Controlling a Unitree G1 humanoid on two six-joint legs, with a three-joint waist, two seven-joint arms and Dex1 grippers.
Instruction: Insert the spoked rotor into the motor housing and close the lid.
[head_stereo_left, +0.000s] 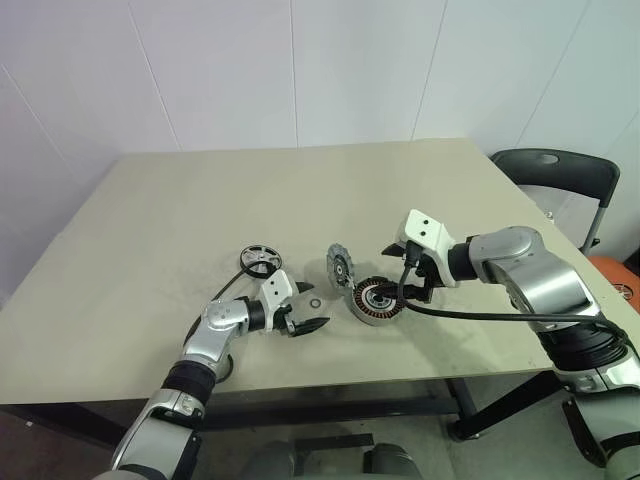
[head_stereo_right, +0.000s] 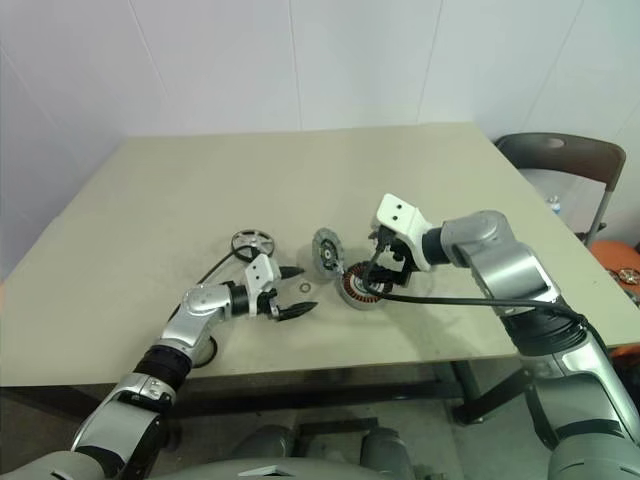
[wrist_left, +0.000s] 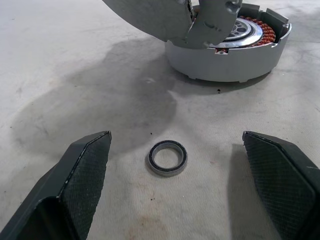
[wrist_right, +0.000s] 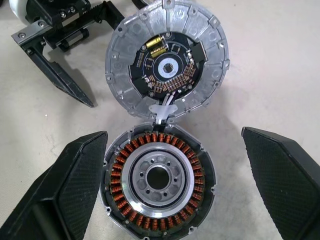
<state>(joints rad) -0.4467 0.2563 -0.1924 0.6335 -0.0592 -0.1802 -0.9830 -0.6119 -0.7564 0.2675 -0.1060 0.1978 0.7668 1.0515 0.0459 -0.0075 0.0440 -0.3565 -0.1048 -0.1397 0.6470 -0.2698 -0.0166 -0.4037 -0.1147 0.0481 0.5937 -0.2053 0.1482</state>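
Note:
The spoked rotor (head_stereo_left: 260, 260) lies flat on the table, to the left of and behind my left gripper. The motor housing (wrist_right: 157, 180) sits open near the table's middle, its copper windings showing. Its lid (wrist_right: 167, 60) stands tipped up on the hinge at the housing's left edge, circuit side facing the housing. My right gripper (wrist_right: 172, 135) hovers open just above the housing, a finger on each side. My left gripper (wrist_left: 175, 136) rests low and open by the table, left of the housing. A tiny dark ring (wrist_left: 168, 157) lies on the table between its fingers, touching neither.
A black cable (head_stereo_left: 470, 315) runs from my right wrist along the table's front right. A dark chair (head_stereo_left: 560, 175) stands beyond the table's right corner. The front edge of the table (head_stereo_left: 300, 385) passes beneath my left arm.

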